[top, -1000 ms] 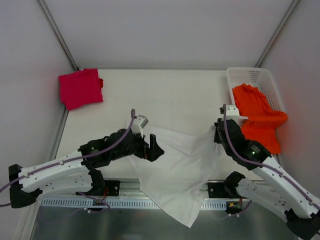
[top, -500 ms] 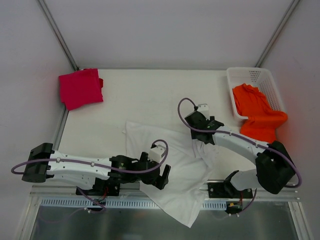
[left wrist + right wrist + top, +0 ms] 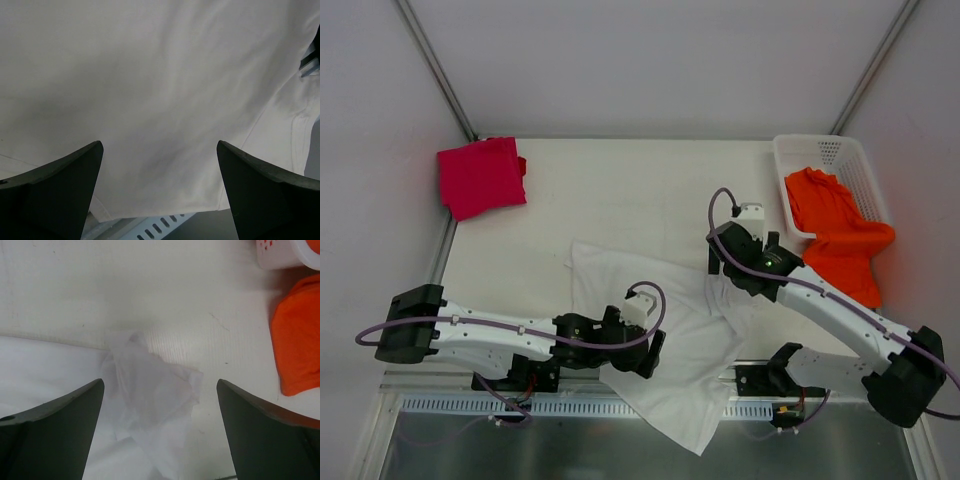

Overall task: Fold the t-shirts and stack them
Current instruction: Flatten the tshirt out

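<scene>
A white t-shirt (image 3: 670,330) lies spread at the table's front middle, its lower part hanging over the near edge. My left gripper (image 3: 648,356) hovers open just above its front part; in the left wrist view (image 3: 159,146) mostly white cloth (image 3: 160,85) shows between the fingers. My right gripper (image 3: 718,268) stands open above the shirt's crumpled right sleeve (image 3: 155,390), which lies free on the table. A folded magenta-red t-shirt (image 3: 480,176) rests at the far left corner. An orange t-shirt (image 3: 835,235) drapes out of the basket.
The white lattice basket (image 3: 850,160) stands at the far right edge, its corner (image 3: 285,252) showing in the right wrist view beside the orange cloth (image 3: 297,340). A slotted metal rail (image 3: 150,229) runs along the table's near edge under the shirt's hem.
My right gripper has opened and let go of the white shirt's sleeve, then drawn back to the right. The shirt's body has stayed as it was, and my left arm swung down to its front part.
</scene>
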`<state>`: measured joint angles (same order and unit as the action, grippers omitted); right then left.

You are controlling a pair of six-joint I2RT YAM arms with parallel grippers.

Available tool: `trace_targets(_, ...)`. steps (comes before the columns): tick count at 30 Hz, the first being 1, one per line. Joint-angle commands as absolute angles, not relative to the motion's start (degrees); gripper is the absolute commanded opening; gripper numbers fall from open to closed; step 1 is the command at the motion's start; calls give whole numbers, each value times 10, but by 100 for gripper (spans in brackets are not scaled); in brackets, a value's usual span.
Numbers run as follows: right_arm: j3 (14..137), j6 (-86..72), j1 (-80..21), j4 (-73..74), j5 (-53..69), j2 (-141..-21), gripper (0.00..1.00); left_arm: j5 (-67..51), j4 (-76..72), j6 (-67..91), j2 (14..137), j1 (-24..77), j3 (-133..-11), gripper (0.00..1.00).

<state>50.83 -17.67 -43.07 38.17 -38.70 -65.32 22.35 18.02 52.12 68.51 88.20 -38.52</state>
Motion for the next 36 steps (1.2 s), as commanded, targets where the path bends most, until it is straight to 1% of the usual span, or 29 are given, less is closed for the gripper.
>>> trace_targets(1,531,-254,-462,506,-425,-600,100,241,161,519,714,889,-408,99)
trace_targets(5,499,-314,-495,526,-406,-571,99,236,152,510,749,889,-424,99)
trace_targets(10,455,-401,-532,518,-402,-578,99,231,134,506,754,889,-425,99)
trace_targets(16,412,-436,-552,478,-389,-616,99,231,125,515,737,889,-400,99)
trace_targets(24,407,-438,-555,447,-404,-671,99,232,121,529,707,889,-372,99)
trace_targets(30,422,-435,-554,443,-418,-708,90,231,121,538,688,889,-357,99)
trace_targets(36,421,-433,-548,441,-428,-717,86,233,121,545,670,889,-339,99)
